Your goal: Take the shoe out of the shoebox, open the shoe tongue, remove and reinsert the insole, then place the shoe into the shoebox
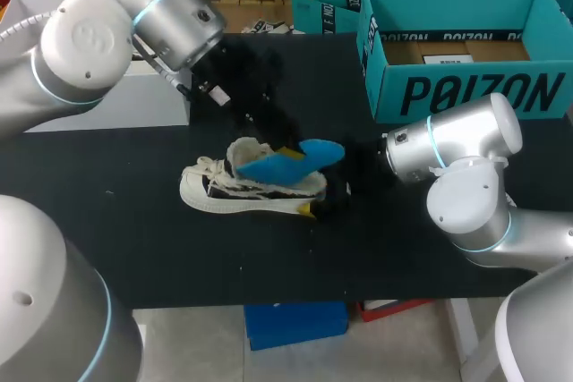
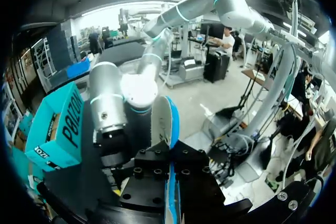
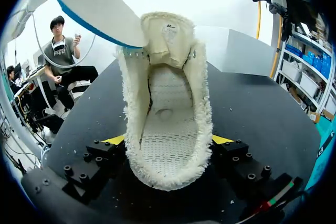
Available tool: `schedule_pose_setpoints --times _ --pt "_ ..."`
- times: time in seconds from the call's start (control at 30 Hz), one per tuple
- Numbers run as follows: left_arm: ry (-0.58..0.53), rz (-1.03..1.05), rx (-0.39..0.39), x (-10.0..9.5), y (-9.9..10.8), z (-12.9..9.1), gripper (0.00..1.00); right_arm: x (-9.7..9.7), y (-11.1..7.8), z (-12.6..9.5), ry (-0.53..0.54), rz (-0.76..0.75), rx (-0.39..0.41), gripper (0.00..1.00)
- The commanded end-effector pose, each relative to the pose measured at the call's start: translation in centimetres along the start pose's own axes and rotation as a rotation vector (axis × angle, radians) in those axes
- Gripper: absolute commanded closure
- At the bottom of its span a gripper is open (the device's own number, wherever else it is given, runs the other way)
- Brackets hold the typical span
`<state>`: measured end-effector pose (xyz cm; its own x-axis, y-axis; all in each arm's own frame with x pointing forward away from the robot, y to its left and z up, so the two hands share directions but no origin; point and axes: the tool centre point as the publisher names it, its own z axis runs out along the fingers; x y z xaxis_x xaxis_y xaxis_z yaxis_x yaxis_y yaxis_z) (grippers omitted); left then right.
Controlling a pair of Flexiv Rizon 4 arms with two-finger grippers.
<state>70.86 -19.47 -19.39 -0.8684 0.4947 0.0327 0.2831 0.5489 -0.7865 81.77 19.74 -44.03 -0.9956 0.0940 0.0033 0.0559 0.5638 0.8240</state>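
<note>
The left gripper (image 2: pixel 170 167) is closed flat on the blue insole (image 1: pixel 291 160), which is pinched edgewise between its fingers and held wholly clear of the shoe (image 1: pixel 242 190), slanting just above the opening. The right gripper (image 3: pixel 168 142) is closed on the heel end of the shoe, one yellow fingertip (image 3: pixel 223 140) pressed to each side of the fleecy collar, so that the opening faces straight along that wrist. In the right wrist view the bare footbed is seen, the tongue is laid forward, and one end of the insole hangs close by the tongue; whether it touches cannot be told. The removal is judged done and the reinsertion is in hand. For that to go well, the toe end of the insole should be led in first, low and along the length of the shoe, slid under the tongue rather than pressed onto it. The heel grip should be held firm as a counter-force, so that the shoe is not pushed across the black table (image 1: pixel 179 257). The insole should be released only once it lies flat. The teal shoebox (image 1: pixel 466 87) stands open, well apart, at the far right of the table.
</note>
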Motion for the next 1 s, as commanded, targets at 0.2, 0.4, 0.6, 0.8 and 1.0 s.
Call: schedule_pose_setpoints --times 0.2,0.4,0.6,0.8,1.0 --pt "0.022 0.02 0.233 1.8 -1.6 -2.6 1.0 0.0 -0.4 0.3 -0.001 0.001 0.001 1.0" --pt "0.036 0.019 0.246 1.9 -1.8 -2.8 1.0 0.0 -0.4 0.3 -0.001 0.001 0.001 1.0" --pt "0.036 0.019 0.246 1.9 -1.8 -2.8 1.0 0.0 -0.4 0.3 -0.001 0.001 0.001 1.0" --pt "0.036 0.019 0.246 1.9 -1.8 -2.8 1.0 0.0 -0.4 0.3 -0.001 0.001 0.001 1.0" --pt "0.023 -0.032 0.349 2.1 -1.9 -3.1 1.0 0.0 -0.4 0.3 -0.001 0.001 0.001 1.0"
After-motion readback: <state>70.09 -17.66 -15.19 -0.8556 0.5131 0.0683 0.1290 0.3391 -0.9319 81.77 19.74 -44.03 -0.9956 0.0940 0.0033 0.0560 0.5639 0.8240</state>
